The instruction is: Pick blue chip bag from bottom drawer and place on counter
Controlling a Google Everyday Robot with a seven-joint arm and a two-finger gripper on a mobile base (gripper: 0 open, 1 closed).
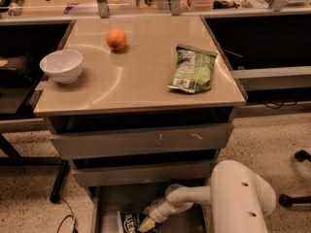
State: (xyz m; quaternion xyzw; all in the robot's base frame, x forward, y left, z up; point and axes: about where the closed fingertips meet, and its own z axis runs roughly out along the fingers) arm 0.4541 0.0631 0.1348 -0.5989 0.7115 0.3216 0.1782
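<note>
The blue chip bag (129, 222), dark navy with white lettering, lies on the floor of the open bottom drawer (108, 203) at the lower edge of the camera view. My gripper (146, 224) reaches down into the drawer from the white arm on the right and sits at the bag's right edge, touching or just above it. The beige counter (141, 76) tops the grey drawer unit above.
On the counter stand a white bowl (61, 65) at the left, an orange (116, 39) at the back and a green-and-white chip bag (193, 69) at the right. Two shut grey drawer fronts (141, 140) sit above the open drawer. A cable (68, 220) lies on the floor at left.
</note>
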